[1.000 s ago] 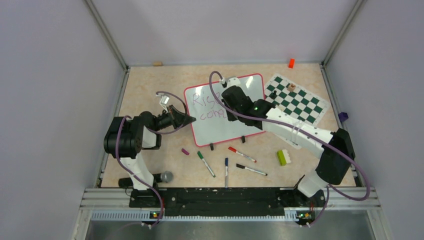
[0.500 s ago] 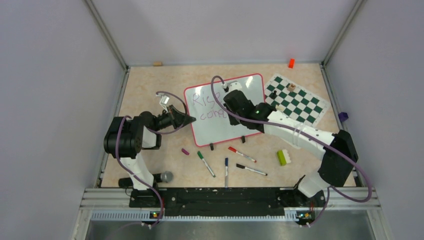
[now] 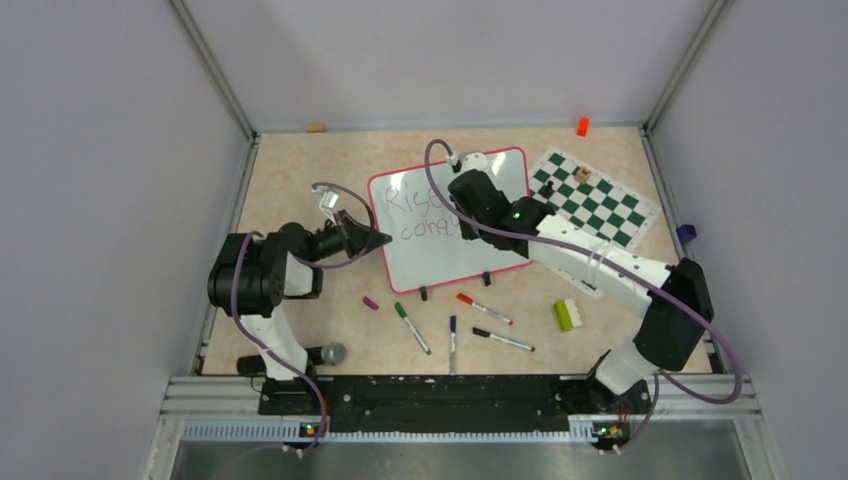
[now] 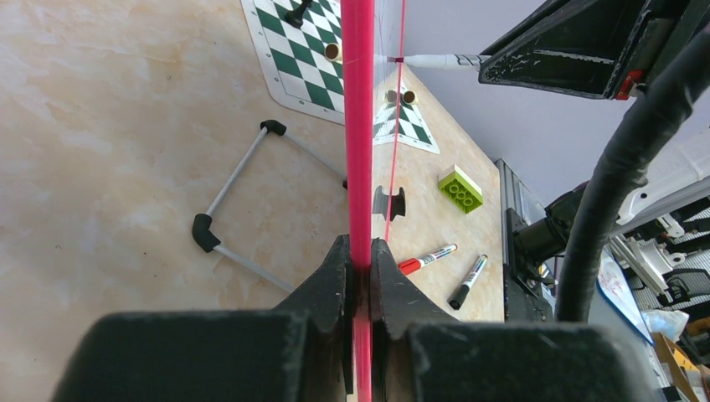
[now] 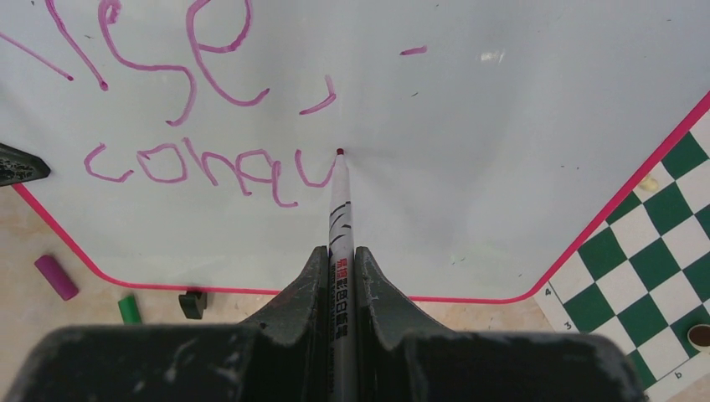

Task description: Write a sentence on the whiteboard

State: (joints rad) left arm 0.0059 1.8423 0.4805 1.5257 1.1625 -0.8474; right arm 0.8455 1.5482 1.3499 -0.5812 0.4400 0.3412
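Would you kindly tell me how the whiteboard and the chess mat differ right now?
The whiteboard stands propped on its feet; the chess mat lies flat. The whiteboard is red-rimmed white with purple writing; the mat is green-and-white chequered. The whiteboard is gripped at its edge; nothing holds the mat. Both are rectangular.

I see the whiteboard [image 3: 445, 262], glossy white with rounded corners and a thin red-pink rim, propped on two black feet mid-way across the table [image 3: 300, 180], the sentence [image 5: 209, 167] in thin purple reading "Rise," above "conqu".
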